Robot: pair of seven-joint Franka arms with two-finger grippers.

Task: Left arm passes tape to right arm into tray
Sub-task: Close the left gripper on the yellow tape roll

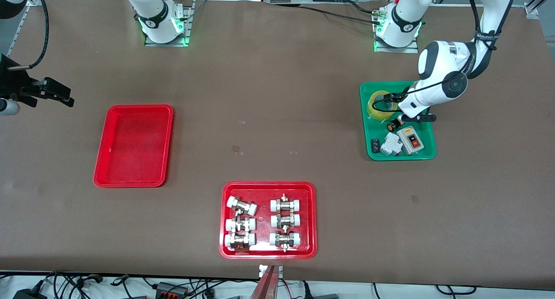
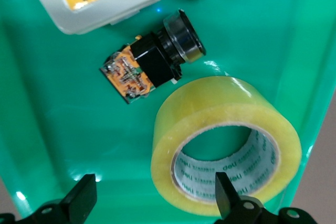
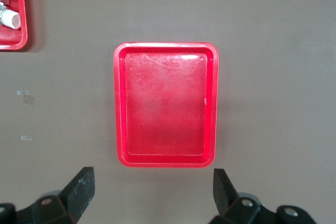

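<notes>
Front view, left arm (image 1: 442, 69): reaches from its base at upper right of the frame down over the green tray (image 1: 427, 153); its gripper is hidden under the wrist in this view.
Front view, tape (image 1: 376, 104): yellow roll lying in the green tray, in the corner farthest from the front camera, partly covered by the wrist and cable.
Front view, green tray contents: grey switch box (image 1: 411, 139) with red and black buttons, white parts (image 1: 391, 143), a small black piece (image 1: 375, 145).
Front view, right gripper (image 1: 55, 93): at left edge of the frame, up in the air over bare table, waiting; fingers too dark to read here.
Front view, tray (image 1: 134, 145): red, empty, left of centre.
Front view, second red tray (image 1: 268, 251): lower centre, holds white-capped metal fittings (image 1: 262, 221).
Left wrist view, left gripper (image 2: 155, 198): fingers spread wide apart, low over the green tray floor; one fingertip (image 2: 224, 192) sits in front of the tape's core hole, the other outside the roll; not clamped.
Left wrist view, tape: lies tilted toward lower right of the frame; a black-and-orange electrical part (image 2: 152, 61) just beside it.
Right wrist view, right gripper (image 3: 153, 187): fingers apart, nothing between them.
Right wrist view, tray: centre of the frame, empty.
</notes>
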